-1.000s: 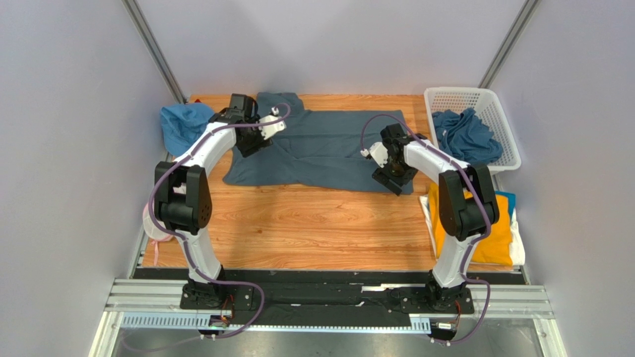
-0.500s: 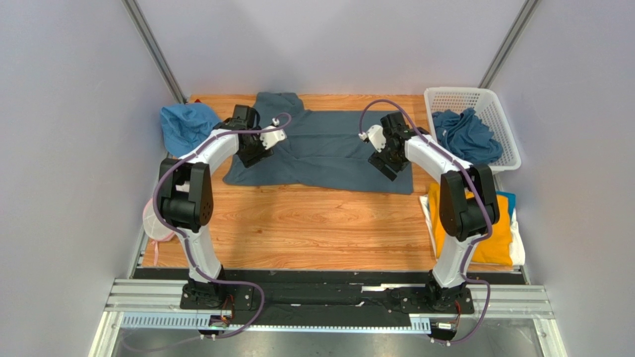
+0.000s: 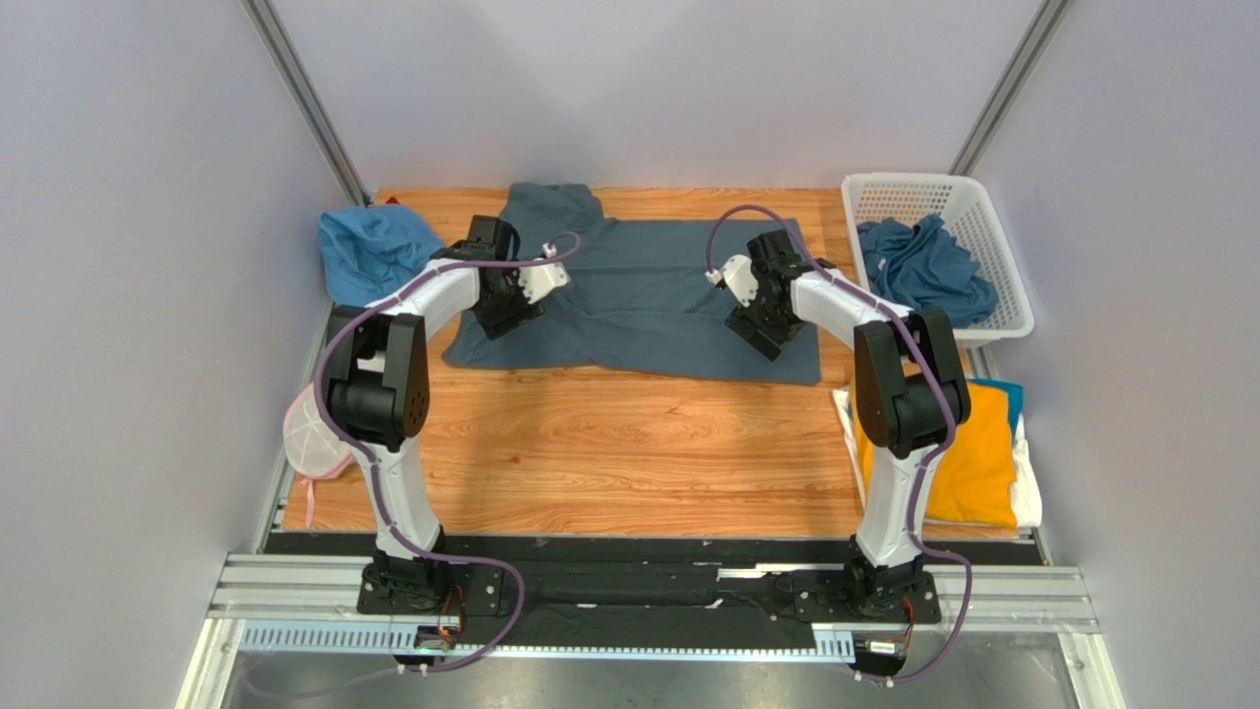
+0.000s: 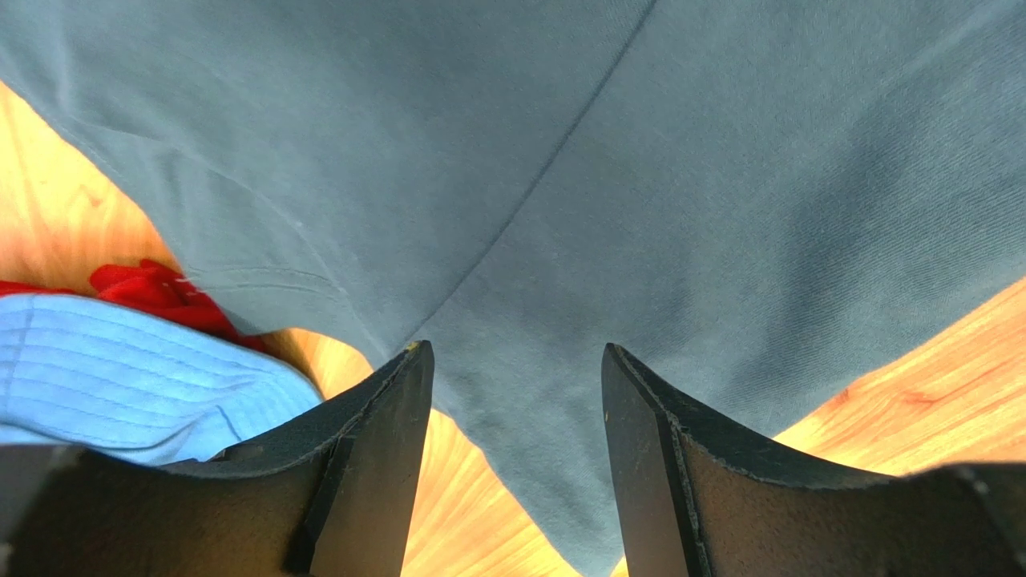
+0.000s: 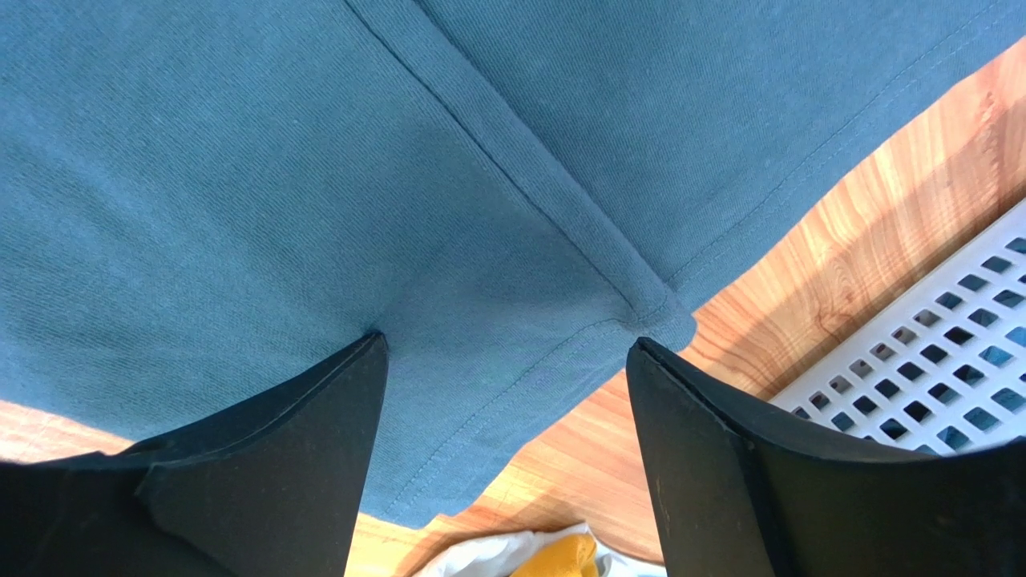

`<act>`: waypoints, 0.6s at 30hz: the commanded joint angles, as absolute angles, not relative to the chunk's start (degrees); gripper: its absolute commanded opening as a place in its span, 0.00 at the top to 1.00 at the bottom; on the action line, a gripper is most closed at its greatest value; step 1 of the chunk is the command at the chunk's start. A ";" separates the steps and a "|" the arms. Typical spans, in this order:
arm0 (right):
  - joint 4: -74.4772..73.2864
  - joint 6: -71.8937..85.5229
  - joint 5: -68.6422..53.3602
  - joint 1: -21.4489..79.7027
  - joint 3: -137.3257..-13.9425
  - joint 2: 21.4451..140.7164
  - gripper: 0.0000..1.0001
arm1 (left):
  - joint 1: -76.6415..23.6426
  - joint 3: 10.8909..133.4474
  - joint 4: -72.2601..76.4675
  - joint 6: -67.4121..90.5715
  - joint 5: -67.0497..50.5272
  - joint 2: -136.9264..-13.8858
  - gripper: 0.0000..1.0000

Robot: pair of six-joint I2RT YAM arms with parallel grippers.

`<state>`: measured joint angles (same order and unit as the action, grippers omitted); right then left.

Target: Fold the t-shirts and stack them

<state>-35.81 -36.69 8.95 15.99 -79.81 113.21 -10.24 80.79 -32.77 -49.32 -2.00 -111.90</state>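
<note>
Top external, slate-blue t-shirt (image 3: 651,303), left gripper (image 4: 512,361) and right gripper (image 5: 506,343) jaws parted, empty, over its opposite edges, wood table (image 3: 621,443) beyond

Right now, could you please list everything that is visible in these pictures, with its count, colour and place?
spread t-shirt: one, slate-blue, flat at the far middle of the table
t-shirts in basket: count unclear, slate-blue, bunched up
basket: one, white, far right corner
stacked t-shirts: mustard-yellow on top, white and bright blue edges under it, near right
hat: one, bright blue, far left
pouch: one, white with pink edging, left edge
red item: one, beside the hat, kind unclear
table: one, light wood
left end effector: one, black, open over the spread t-shirt's left side
right end effector: one, black, open over its corner nearest the basket
</note>
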 commanded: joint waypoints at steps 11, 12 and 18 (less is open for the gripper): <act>-32.34 -39.38 9.32 15.12 -70.76 107.67 0.23 | -11.25 71.20 -29.97 -49.22 -0.70 -108.37 0.37; -32.26 -39.38 9.32 15.20 -70.23 107.41 0.23 | -11.51 70.58 -29.62 -49.22 -0.53 -108.02 0.37; -31.82 -39.20 8.97 15.21 -67.15 105.47 0.23 | -12.65 66.01 -28.30 -48.69 -0.53 -104.42 0.37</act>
